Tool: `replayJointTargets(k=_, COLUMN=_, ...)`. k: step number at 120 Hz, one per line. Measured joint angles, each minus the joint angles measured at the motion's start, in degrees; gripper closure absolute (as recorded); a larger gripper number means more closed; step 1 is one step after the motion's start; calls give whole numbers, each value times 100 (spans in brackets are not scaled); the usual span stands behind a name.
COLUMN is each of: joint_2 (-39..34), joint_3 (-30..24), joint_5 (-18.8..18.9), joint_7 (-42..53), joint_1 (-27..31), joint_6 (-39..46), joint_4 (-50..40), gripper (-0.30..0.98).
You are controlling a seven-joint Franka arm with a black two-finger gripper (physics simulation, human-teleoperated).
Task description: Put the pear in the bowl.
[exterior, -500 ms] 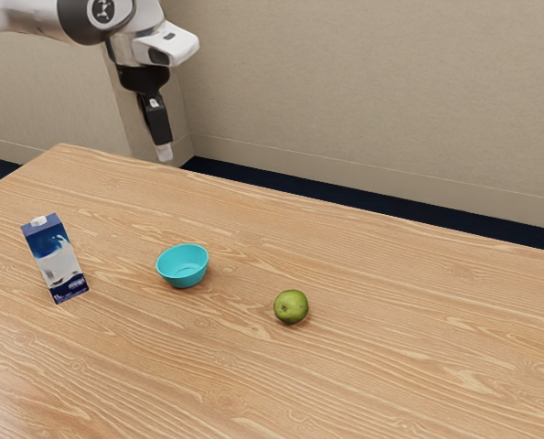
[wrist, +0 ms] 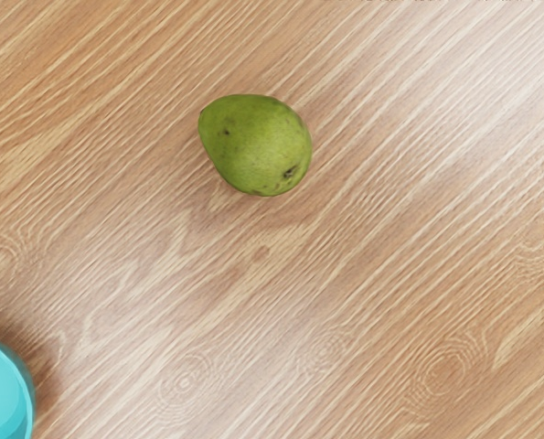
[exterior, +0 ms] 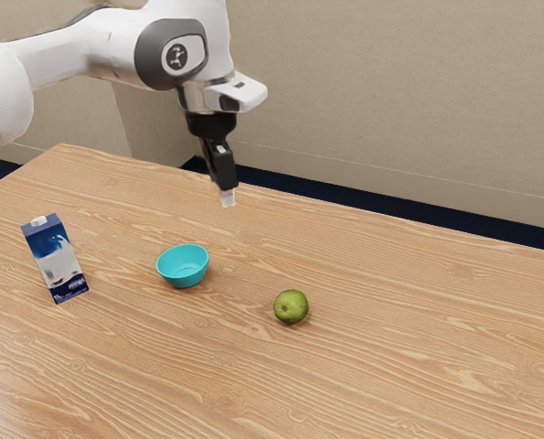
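Pear [exterior: 291, 307] on table [exterior: 400, 384], near bowl [exterior: 183, 267]

I can't make out any word, brand or number for certain. The carton [exterior: 57, 261] carries a printed label: blue at the top, with a white splash and a pale picture on its front. Near its foot, on a dark blue band, I see small white marks that look like a brand name, too small for me to read. On my own arm [exterior: 116, 46] there is a round dark badge [exterior: 177, 57] bearing a white emblem, in which I can read no letters.
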Motion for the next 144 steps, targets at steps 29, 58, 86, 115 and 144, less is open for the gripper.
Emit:
replayJointTargets(k=29, joint_2=404, joint_3=9, joint_5=-720, joint_7=-801, joint_1=-1, joint_6=717, joint_4=-784, gripper=0)
replayJointTargets(k=58, joint_2=1021, joint_3=91, joint_5=-723, joint_7=-1880, joint_1=-361, joint_6=1387, joint_4=-919, gripper=0)
replayJointTargets(k=86, joint_2=1702, joint_3=158, joint_5=-904, joint_7=-3162, joint_1=-496, joint_6=2351, joint_4=-908, gripper=0)
replayJointTargets(k=115, joint_2=2150, joint_3=212, joint_5=-962, joint_7=-4153, joint_1=-501, joint_6=3097, joint_4=-829, gripper=0)
replayJointTargets(k=144, joint_2=2254, joint_3=229, joint_5=-1003, joint_7=-4845, joint_1=-559, joint_6=3350, joint_4=-911, gripper=0)
